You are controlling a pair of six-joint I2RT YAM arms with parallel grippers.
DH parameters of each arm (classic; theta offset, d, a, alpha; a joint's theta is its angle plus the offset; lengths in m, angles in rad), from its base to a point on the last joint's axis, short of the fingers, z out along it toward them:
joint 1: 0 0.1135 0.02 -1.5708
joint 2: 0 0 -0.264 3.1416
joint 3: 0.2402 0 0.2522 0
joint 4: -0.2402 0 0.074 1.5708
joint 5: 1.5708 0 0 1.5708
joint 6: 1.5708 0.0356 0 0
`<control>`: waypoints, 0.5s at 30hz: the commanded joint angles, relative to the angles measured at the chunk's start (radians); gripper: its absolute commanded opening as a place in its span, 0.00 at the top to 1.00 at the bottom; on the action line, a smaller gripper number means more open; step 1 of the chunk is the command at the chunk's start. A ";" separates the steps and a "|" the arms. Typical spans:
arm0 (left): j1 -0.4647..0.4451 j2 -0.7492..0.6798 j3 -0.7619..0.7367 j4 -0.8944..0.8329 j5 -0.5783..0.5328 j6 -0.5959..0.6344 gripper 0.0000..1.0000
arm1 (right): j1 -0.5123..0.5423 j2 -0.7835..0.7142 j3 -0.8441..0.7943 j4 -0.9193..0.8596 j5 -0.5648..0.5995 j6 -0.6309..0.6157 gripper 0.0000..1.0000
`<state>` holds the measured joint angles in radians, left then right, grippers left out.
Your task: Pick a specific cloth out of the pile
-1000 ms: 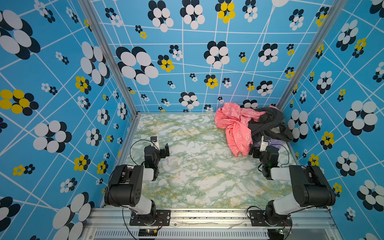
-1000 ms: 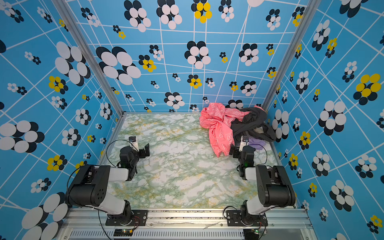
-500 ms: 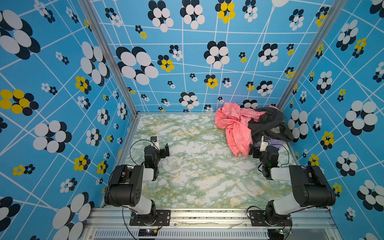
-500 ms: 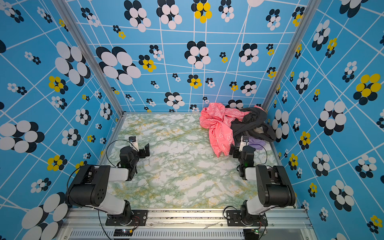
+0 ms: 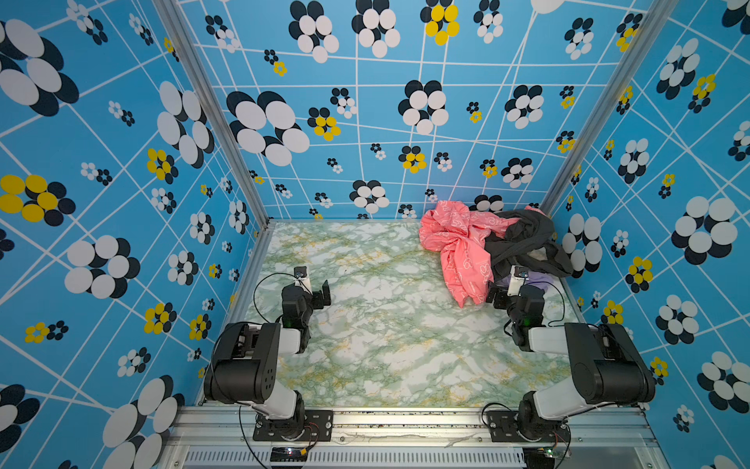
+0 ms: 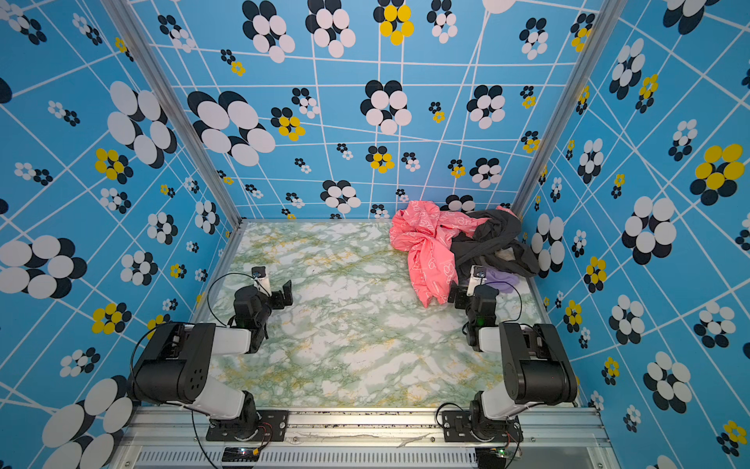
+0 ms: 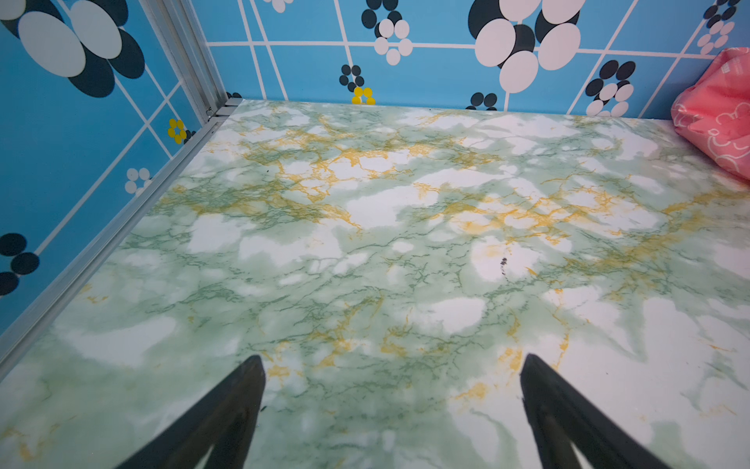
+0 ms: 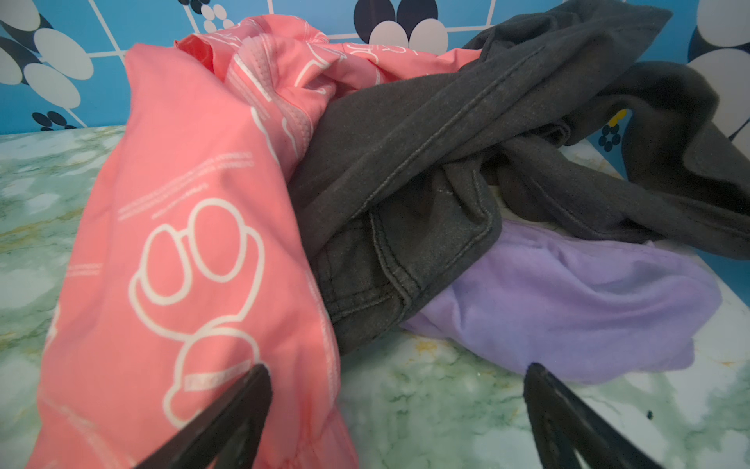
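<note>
Not much to report as changed, tbh. Compared with the views from a second ago, nothing is seen to have moved. Both arms are parked in the same spots, and the pile (image 5: 497, 243) in the far right corner of the tabletop (image 5: 385, 333) is left exactly as it was. So, as far as can be judged, the actual picking hasn't been started yet.

The lavender cloth (image 8: 568, 300) is found at the near edge of the pile, tucked partly under the black trousers (image 8: 426, 162), with its free edge spread on the tabletop. In both top views only a small purple patch of it is shown, just past the right wrist camera. The coral-pink garment (image 8: 182, 243) with the white print is draped down the other side of the trousers, touching them.

The right hand (image 8: 397, 367) is held spread wide with nothing gripped, pointed at the pile. One finger is seen in front of the pink fabric and the other right at the cloth's near edge; whether either is touching can't be told. The left hand (image 7: 391, 365) is spread wide too, empty, over bare tabletop and well apart from the pile.

Probably the right hand would need to be shifted toward the purple side so the pink fabric isn't pinched. The trousers could easily get dragged along, since they're lying on top.
</note>
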<state>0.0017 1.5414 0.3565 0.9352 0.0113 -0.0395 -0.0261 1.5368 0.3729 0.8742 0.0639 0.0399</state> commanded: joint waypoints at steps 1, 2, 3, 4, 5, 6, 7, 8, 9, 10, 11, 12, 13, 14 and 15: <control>0.000 0.005 0.021 -0.010 -0.007 0.012 0.01 | 0.008 0.000 0.019 0.005 -0.014 -0.005 0.01; -0.001 0.004 0.018 -0.009 -0.006 0.012 0.01 | 0.008 -0.005 0.029 -0.004 -0.009 -0.002 0.01; 0.000 0.002 0.017 -0.009 -0.006 0.011 0.01 | 0.008 -0.030 0.048 -0.062 -0.009 -0.001 0.01; -0.001 0.002 0.017 -0.007 -0.005 0.012 0.01 | 0.006 -0.057 0.070 -0.124 -0.010 -0.003 0.01; 0.000 -0.007 0.025 -0.017 -0.034 0.006 0.01 | 0.008 -0.088 0.096 -0.198 -0.007 -0.003 0.01; -0.002 -0.034 0.041 -0.074 -0.077 -0.010 0.01 | 0.007 -0.118 0.114 -0.264 0.001 0.000 0.01; -0.005 -0.060 0.055 -0.128 -0.107 -0.016 0.01 | 0.008 -0.137 0.123 -0.291 0.008 0.004 0.01; -0.013 -0.087 0.067 -0.162 -0.129 -0.006 0.01 | 0.008 -0.162 0.126 -0.312 0.011 0.004 0.01; -0.021 -0.125 0.084 -0.223 -0.135 -0.001 0.01 | 0.008 -0.184 0.127 -0.324 0.010 -0.002 0.01; -0.026 -0.158 0.103 -0.278 -0.140 0.003 0.01 | 0.007 -0.209 0.128 -0.336 0.002 -0.019 0.01; -0.026 -0.194 0.128 -0.343 -0.144 0.001 0.01 | 0.007 -0.242 0.135 -0.362 -0.006 -0.043 0.01; -0.027 -0.221 0.152 -0.393 -0.152 0.000 0.01 | 0.008 -0.275 0.149 -0.399 -0.003 -0.059 0.01; -0.026 -0.241 0.171 -0.424 -0.158 -0.003 0.01 | 0.008 -0.302 0.169 -0.441 0.013 -0.057 0.01; -0.025 -0.266 0.196 -0.469 -0.158 -0.010 0.01 | 0.008 -0.332 0.204 -0.511 0.038 -0.041 0.01; -0.024 -0.291 0.225 -0.525 -0.156 -0.028 0.01 | 0.007 -0.359 0.244 -0.596 0.066 -0.024 0.01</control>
<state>-0.0200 1.3159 0.5098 0.5938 -0.1078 -0.0422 -0.0261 1.2354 0.5339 0.4824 0.0772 0.0147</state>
